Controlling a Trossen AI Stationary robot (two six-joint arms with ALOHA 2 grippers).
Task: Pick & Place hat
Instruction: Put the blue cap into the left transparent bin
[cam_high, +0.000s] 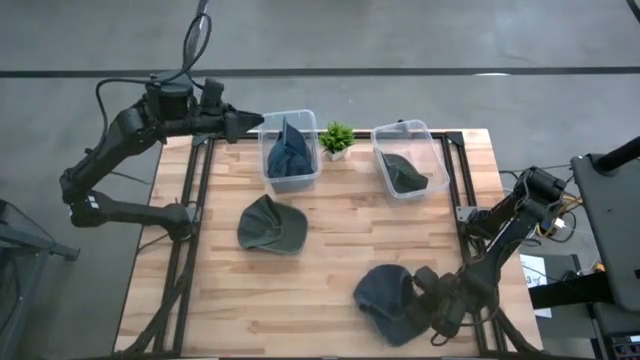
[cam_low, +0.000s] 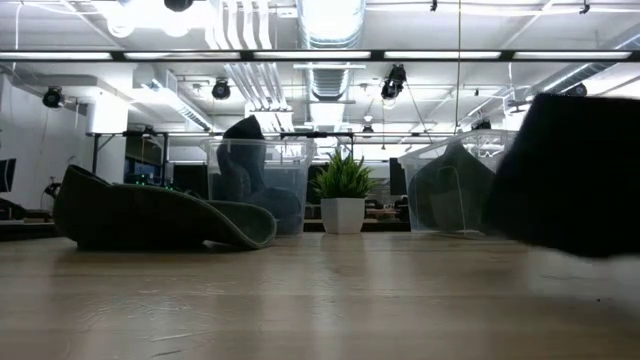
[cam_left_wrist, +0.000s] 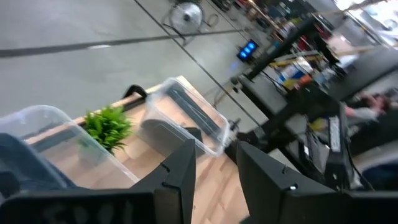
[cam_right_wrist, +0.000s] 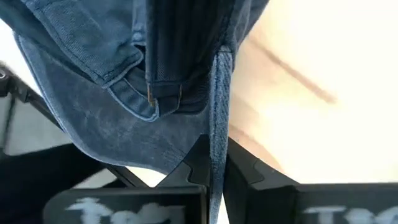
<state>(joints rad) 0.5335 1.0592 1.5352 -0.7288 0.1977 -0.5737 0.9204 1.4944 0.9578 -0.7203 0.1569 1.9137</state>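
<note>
Right gripper: the right gripper (cam_high: 428, 292) sits low in the lower right of the high view, at the edge of a blue denim hat (cam_high: 388, 300); in the right wrist view its fingers (cam_right_wrist: 239, 168) are pinched together on a thin fold of that hat's fabric (cam_right_wrist: 99, 93), a hold on the edge that lets the soft cap hang free once lifted
Hat being worked: the denim hat is held up off the wooden table (cam_high: 340, 240) near its lower right edge
Left gripper: the left gripper (cam_high: 250, 124) hovers in the upper left of the high view, beside the left bin (cam_high: 290, 150); its fingers (cam_left_wrist: 180, 168) stand apart with nothing between them, so it is released and idle
Left bin: clear plastic, already holding a blue hat (cam_high: 290, 152) standing on edge
Right bin: the right bin (cam_high: 405, 158) holds a dark hat (cam_high: 406, 172)
Other hat: an olive hat (cam_high: 270, 225) rests left of centre on the table, untouched
Plant: a small potted plant (cam_high: 336, 138) stands between the two bins
Step, as I judge it: grasp made, hat lifted, carry to a bin likely to follow
</note>
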